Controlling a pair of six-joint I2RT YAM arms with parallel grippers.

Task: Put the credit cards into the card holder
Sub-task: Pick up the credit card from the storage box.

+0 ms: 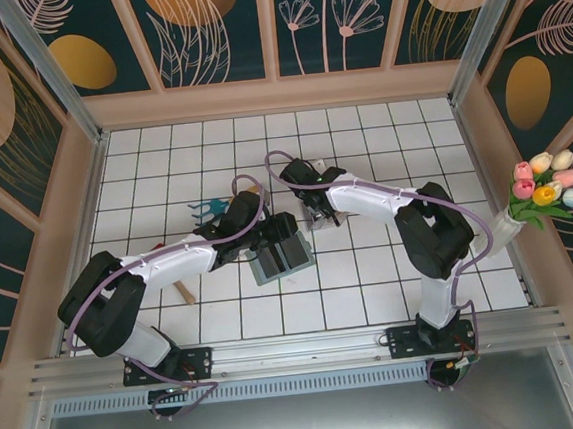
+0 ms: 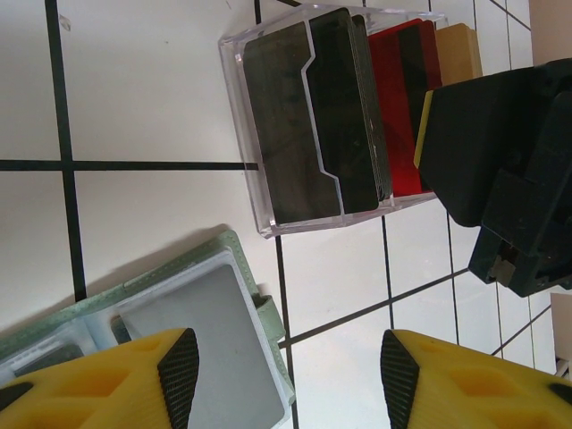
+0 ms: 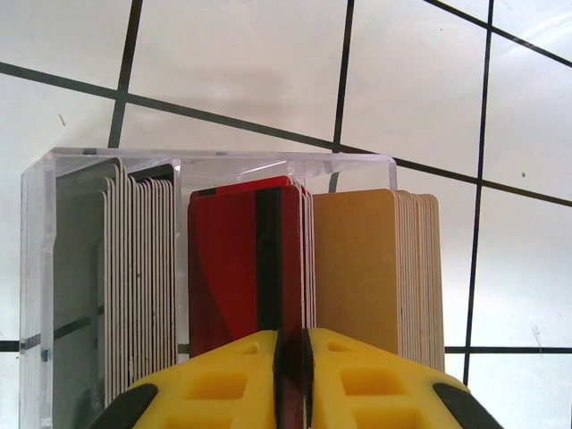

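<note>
Inspection finding: I can read no lettering, number, brand mark or sign on any surface. The cards (image 3: 232,268) standing in the clear case (image 3: 214,165) show plain faces: red with a dark stripe, tan, and dark grey. The walls of the case carry no label. The card holder (image 2: 206,331) lying just beside the case shows plain grey and green panels with no print that I can make out.
</note>
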